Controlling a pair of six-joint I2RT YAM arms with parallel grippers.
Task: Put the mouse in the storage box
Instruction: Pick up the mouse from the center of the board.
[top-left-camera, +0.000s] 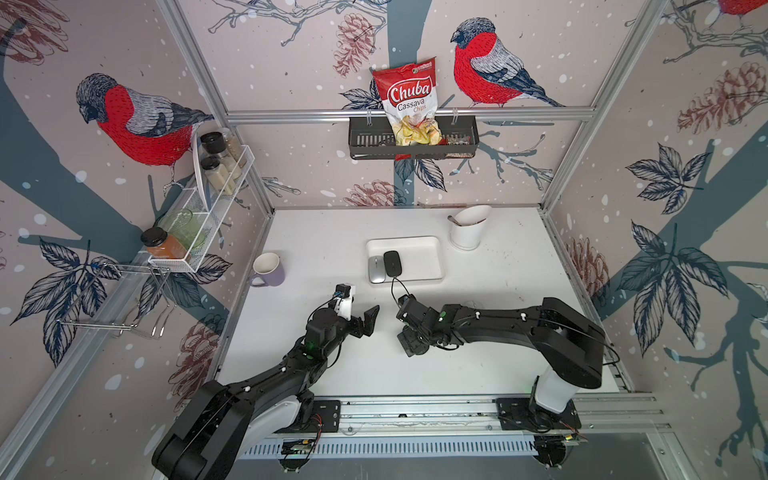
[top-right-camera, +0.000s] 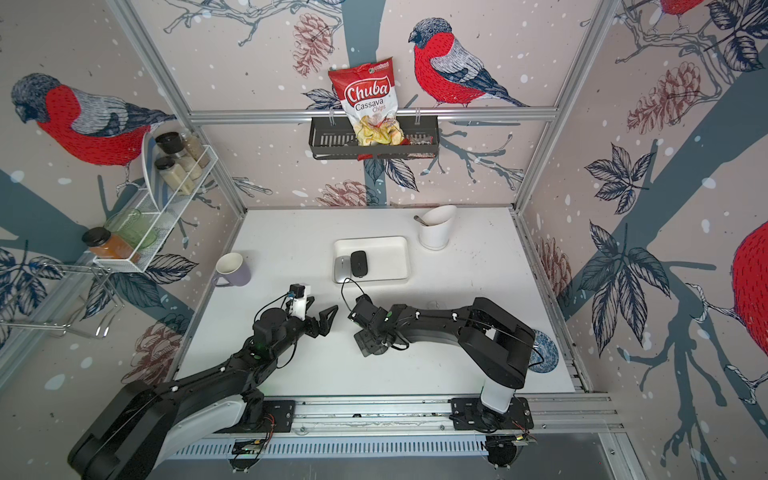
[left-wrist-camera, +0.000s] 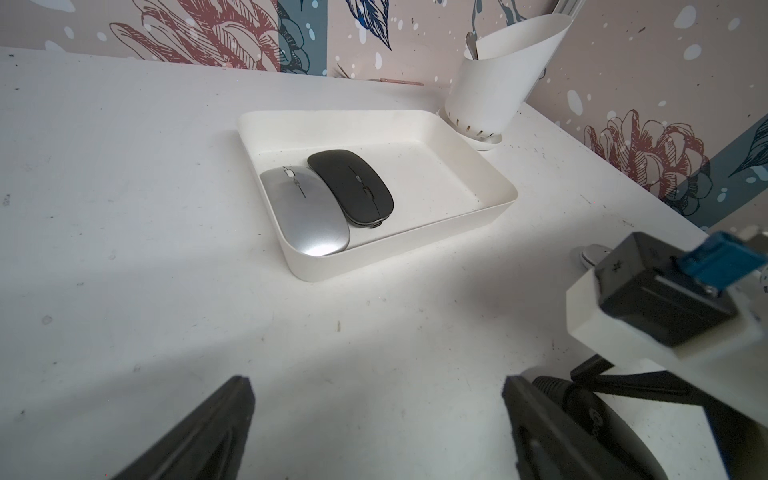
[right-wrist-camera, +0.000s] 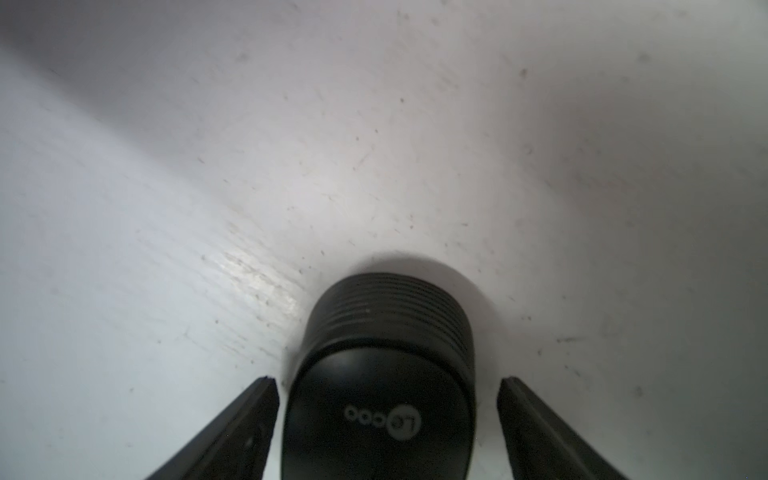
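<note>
Two mice in box: a flat silver plastic mouse and a flat black plastic mouse lie touching inside the shallow white rectangular plastic storage box, with the silver one at 9 o'clock of the black one in both top views.
Third mouse: a rounded black plastic mouse with a grey logo rests on the white tabletop, outside the box at its 6 o'clock.
Right gripper: straddles that mouse, jaws parted, not clamping it.
Left gripper: jaws spread wide with nothing between them.
Nearby: a tall white slanted-rim cup at the box's 2 o'clock and a lilac ceramic mug at its 9 o'clock.
</note>
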